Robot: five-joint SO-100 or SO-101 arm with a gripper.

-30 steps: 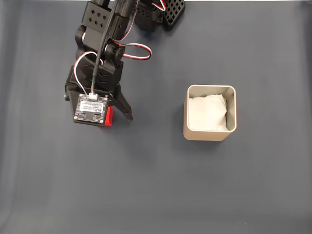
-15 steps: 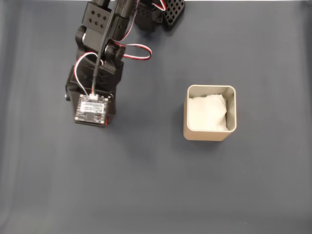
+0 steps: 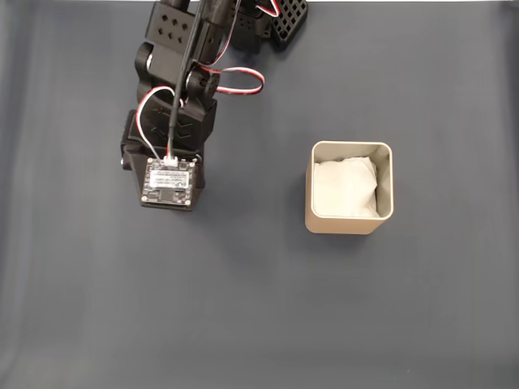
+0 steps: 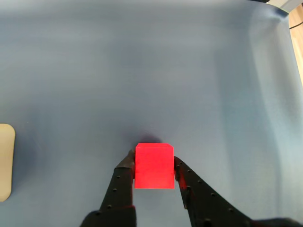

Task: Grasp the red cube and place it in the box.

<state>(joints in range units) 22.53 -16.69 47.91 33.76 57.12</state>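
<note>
The dark table cover [image 3: 259,308] ran across the whole fixed view, and on it the box [image 3: 349,225] stood well to the right of the arm [image 3: 174,105], white paper lining showing inside, nothing red in it. That was the relation to watch: the box lay off to the arm's right in the fixed view, while in the wrist view its pale rim [image 4: 5,161] peeked in at the left edge, well apart from the jaws. So the carry looked like a sideways swing toward that edge. The gripper [image 4: 154,176] had its jaws pressed against both sides of the red cube [image 4: 154,166], holding it square between the fingertips, with a soft shadow on the cover just behind it.
</note>
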